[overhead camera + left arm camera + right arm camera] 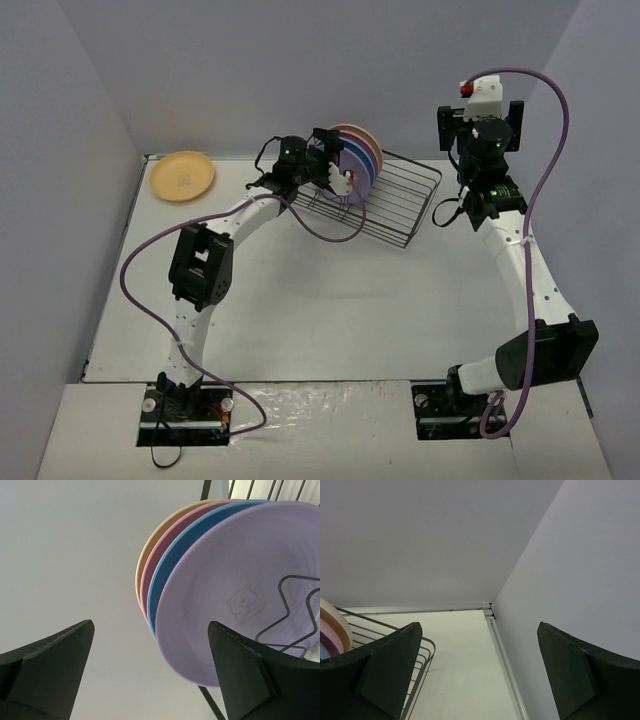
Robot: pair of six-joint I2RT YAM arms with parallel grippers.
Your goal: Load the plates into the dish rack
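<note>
Left wrist is showing you four plates (225, 580) standing in the dish rack (400, 200); left gripper (150, 625) and right gripper (479, 625) are gaping, empty.

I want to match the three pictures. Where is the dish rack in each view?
Top external: dish rack, upper centre.
Left wrist: its wires along the right edge.
Right wrist: its corner, lower left.
Shared landmark: the cream plate standing in it.
</note>
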